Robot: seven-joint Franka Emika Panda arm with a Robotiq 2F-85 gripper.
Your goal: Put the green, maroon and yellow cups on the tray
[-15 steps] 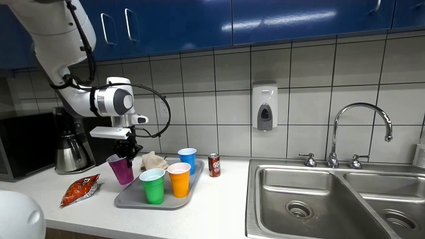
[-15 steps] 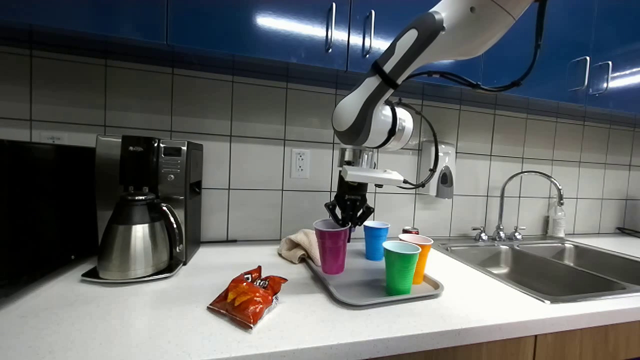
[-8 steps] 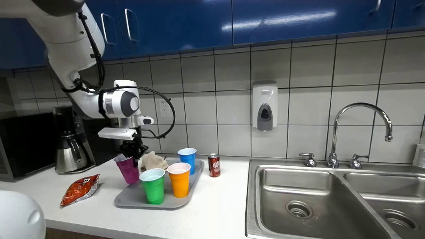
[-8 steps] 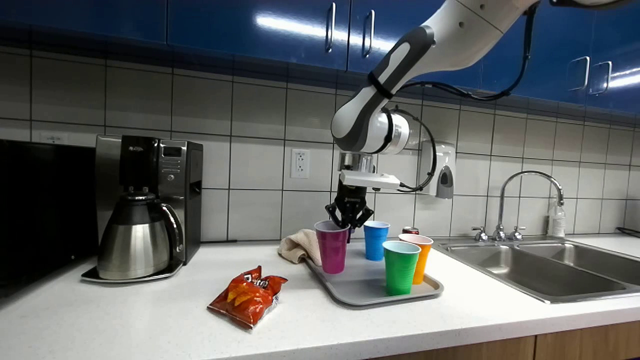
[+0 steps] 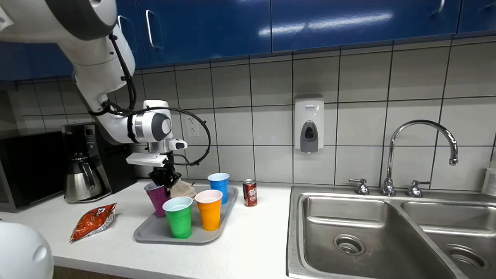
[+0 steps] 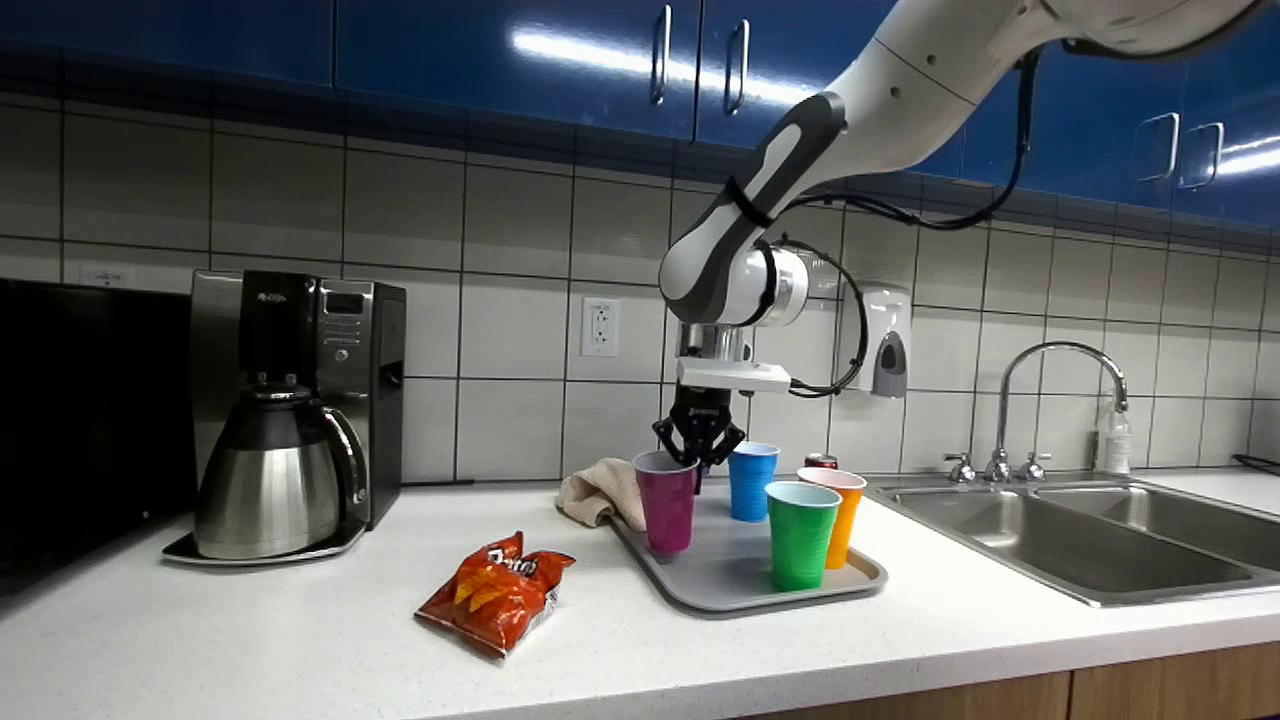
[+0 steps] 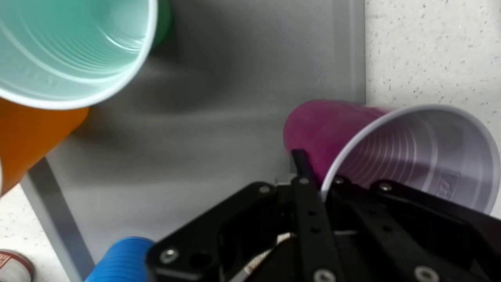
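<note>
The maroon cup (image 5: 157, 202) leans at the tray's edge, its base over the tray (image 5: 155, 234); whether it touches the surface I cannot tell. My gripper (image 7: 318, 182) is shut on its wall, with one finger (image 7: 302, 162) outside the cup and the other going into its mouth. In the wrist view the maroon cup's rim (image 7: 352, 143) reaches out past the tray's edge. Upright on the tray stand the green cup (image 5: 180, 221) and, beside it, the yellow cup (image 5: 210, 214). Both also show in the other views, the yellow one partly behind the green.
A blue cup (image 6: 752, 490) stands at the tray's back part. A beige cloth (image 6: 602, 492) lies by the tray's back corner, close to the gripper. There is a red can (image 5: 250, 193) beside the tray, and a chip bag (image 6: 495, 597) and coffee maker (image 6: 290, 420) on the counter.
The arm has carried the maroon cup sideways toward the green cup and somewhat lower, still at the tray's edge. The grip has stayed shut; the other cups have not moved.
</note>
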